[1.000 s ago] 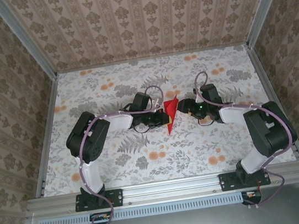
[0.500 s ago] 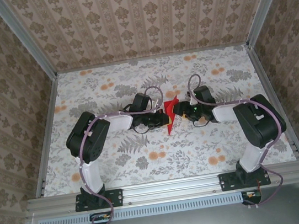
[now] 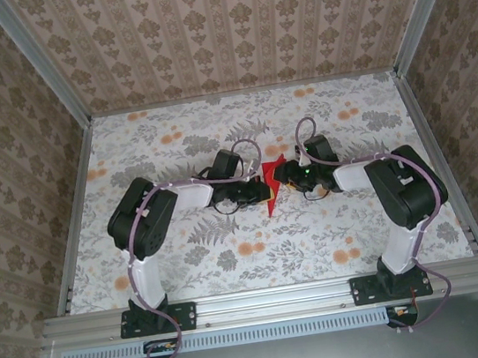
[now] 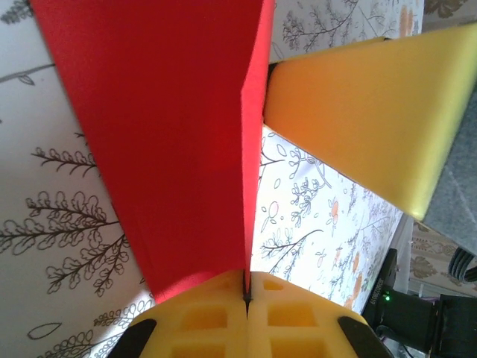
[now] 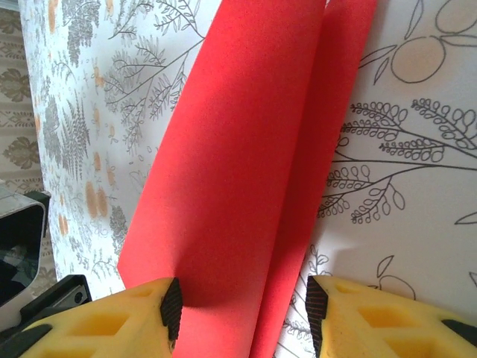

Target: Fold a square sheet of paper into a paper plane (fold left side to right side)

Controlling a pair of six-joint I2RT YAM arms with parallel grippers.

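— Where's the sheet of paper (image 3: 273, 185)?
— In the middle of the bench (image 3: 171, 139), between the two arms, its point towards the near edge.
— And the left fingers (image 3: 261, 191)?
— Touching its left side, closed together on it (the folded edge runs in between them).
— The right fingers (image 3: 284, 175)?
— Just right of it and slightly farther back, one finger on either side of the sheet, with space between them.

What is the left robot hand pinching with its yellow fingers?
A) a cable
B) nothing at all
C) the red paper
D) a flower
C: in the left wrist view the left gripper is closed tight on the bottom edge of the folded red paper, which stands up from between its fingers.
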